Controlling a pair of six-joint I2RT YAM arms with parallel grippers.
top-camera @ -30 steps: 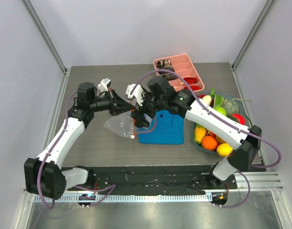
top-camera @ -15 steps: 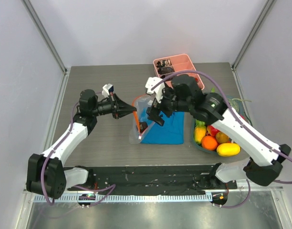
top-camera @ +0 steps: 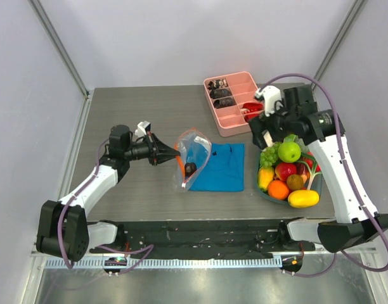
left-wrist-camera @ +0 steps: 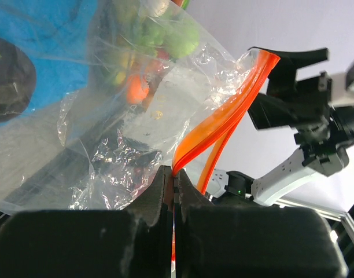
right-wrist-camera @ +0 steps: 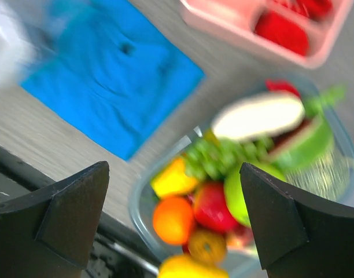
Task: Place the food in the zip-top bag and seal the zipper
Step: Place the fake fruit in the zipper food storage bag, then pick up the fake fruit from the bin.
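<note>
Left gripper pinches the clear crinkly zip-top bag's orange-red zipper above the desk, wide-open right gripper hovers over glossy toy food in its teal bowl, so filling and sealing both remain.

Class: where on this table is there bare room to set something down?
Bare: the table's far-left stretch, between left gripper and tray; also the near strip before bag and cloth. Crowded: the right side, with tray, bin of food and right gripper.
</note>
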